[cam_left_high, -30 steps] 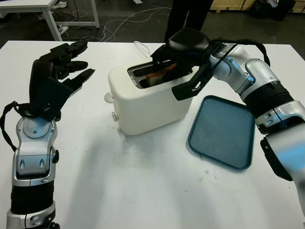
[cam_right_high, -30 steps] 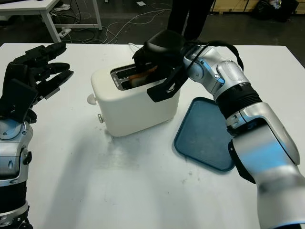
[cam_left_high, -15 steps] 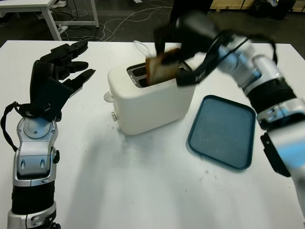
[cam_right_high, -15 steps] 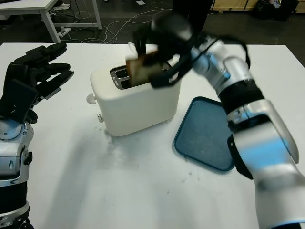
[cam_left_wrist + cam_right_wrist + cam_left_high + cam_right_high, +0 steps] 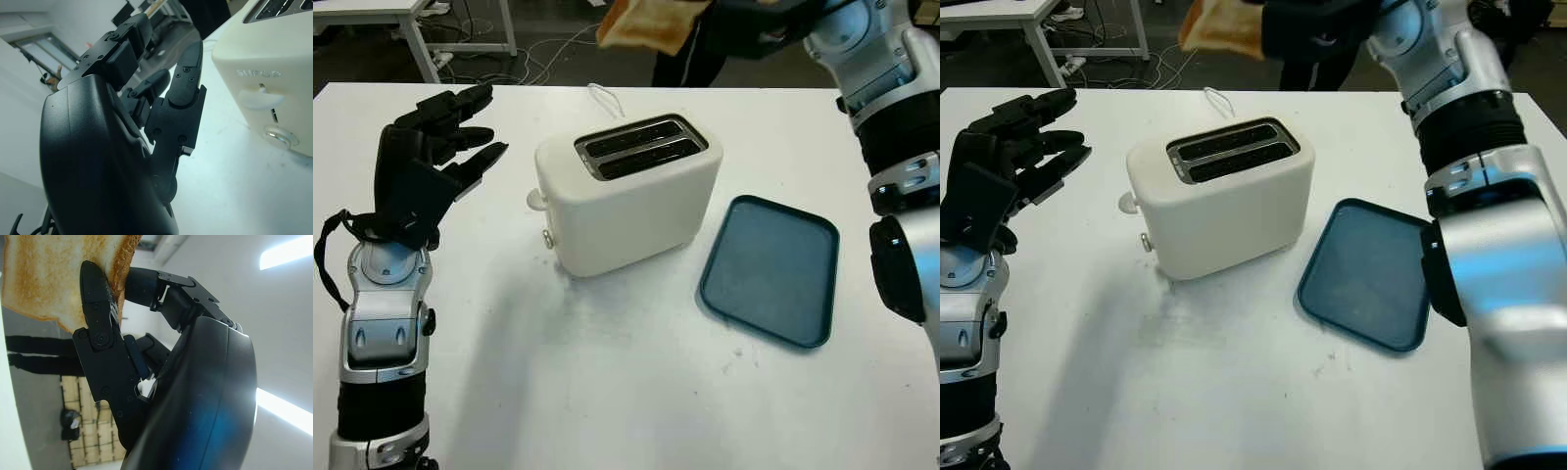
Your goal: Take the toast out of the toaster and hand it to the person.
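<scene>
The browned toast (image 5: 644,23) hangs high above the table's far edge, pinched in my right hand (image 5: 744,22), whose black fingers (image 5: 100,333) clamp its right edge. Below it the cream toaster (image 5: 626,196) stands in the middle of the white table (image 5: 607,372), both slots showing dark. My left hand (image 5: 435,147) is open, raised over the table to the left of the toaster. A person's dark legs (image 5: 690,64) stand beyond the far edge, behind the toast.
A dark teal tray (image 5: 769,269) lies flat to the right of the toaster. The toaster's white cord (image 5: 602,98) trails off the far edge. Cables and a table leg (image 5: 504,29) are on the floor beyond.
My right hand has lifted the toast out of the toaster slot, up and toward the far edge. The left hand has not moved.
</scene>
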Robot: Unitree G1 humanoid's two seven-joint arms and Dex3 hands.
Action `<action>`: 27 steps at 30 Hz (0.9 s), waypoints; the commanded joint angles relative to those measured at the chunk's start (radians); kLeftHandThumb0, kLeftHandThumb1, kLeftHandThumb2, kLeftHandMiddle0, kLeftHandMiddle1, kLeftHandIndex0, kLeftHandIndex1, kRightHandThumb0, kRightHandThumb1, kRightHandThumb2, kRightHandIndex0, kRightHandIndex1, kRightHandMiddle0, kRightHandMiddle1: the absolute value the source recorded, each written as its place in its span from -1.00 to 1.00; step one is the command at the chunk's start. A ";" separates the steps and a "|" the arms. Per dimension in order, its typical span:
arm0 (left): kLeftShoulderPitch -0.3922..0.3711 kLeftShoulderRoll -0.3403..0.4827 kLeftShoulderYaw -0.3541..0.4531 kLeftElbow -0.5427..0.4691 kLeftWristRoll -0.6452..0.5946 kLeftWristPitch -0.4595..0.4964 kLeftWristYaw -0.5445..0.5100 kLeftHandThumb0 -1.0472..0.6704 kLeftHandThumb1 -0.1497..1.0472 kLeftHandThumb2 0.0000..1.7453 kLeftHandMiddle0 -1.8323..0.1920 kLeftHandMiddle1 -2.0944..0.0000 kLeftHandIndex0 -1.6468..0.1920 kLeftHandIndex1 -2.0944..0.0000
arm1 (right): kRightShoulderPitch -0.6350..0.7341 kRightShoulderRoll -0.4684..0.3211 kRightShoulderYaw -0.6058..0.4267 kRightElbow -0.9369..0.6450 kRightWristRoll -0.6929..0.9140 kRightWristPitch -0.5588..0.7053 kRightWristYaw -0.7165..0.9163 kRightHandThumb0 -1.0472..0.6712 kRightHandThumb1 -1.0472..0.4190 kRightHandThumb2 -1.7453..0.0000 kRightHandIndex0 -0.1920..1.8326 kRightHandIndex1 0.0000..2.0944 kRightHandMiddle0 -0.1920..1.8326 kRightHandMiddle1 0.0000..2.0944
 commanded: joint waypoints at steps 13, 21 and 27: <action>0.011 -0.002 0.015 -0.007 -0.012 0.025 0.001 -0.13 0.79 -0.90 0.27 0.44 0.01 1.00 | 0.109 -0.083 -0.081 0.240 0.088 0.049 -0.163 -0.18 -0.83 0.57 0.09 0.67 -0.14 0.67; 0.004 0.001 0.014 -0.003 -0.012 0.033 -0.005 -0.14 0.79 -0.90 0.27 0.44 0.02 1.00 | 0.230 -0.096 -0.158 0.222 0.165 0.091 -0.252 -0.41 -0.83 0.50 0.18 0.67 -0.05 0.65; 0.002 -0.006 0.007 -0.019 -0.009 0.065 0.002 -0.11 0.79 -0.88 0.29 0.45 0.04 1.00 | 0.277 -0.075 -0.224 0.220 0.257 0.130 -0.235 -0.12 -0.83 0.59 0.16 0.67 -0.13 0.67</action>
